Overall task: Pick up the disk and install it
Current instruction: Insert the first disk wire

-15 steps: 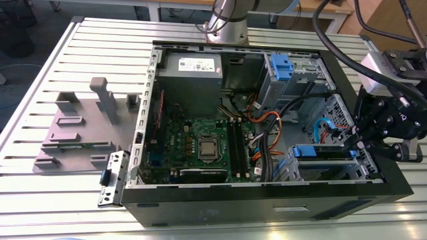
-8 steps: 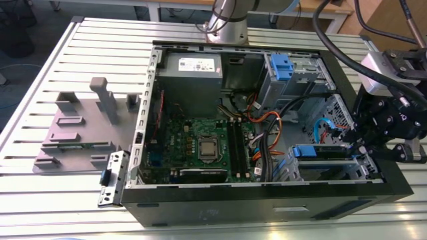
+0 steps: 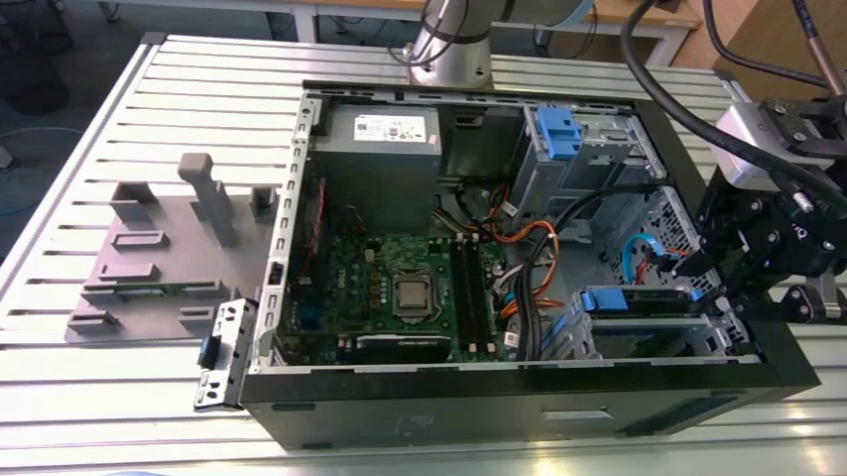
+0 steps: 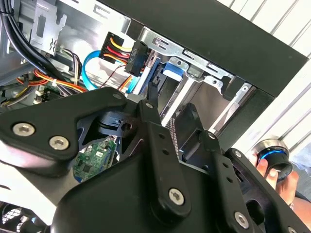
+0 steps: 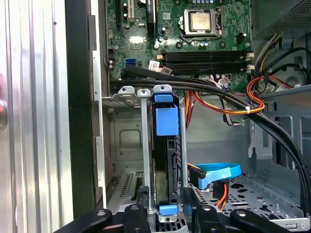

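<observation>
Pincer (image 5: 164, 196) hovered at the disk (image 5: 163, 165), already slotted inside the computer case (image 3: 530, 392); whether it gripped was unclear.

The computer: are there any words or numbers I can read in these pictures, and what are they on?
No words can be read.
Print on the white sticker of the grey power-supply box: too small.
White markings on the motherboard: too small.
On the disk, standing on edge in its bay: nothing readable.
</observation>
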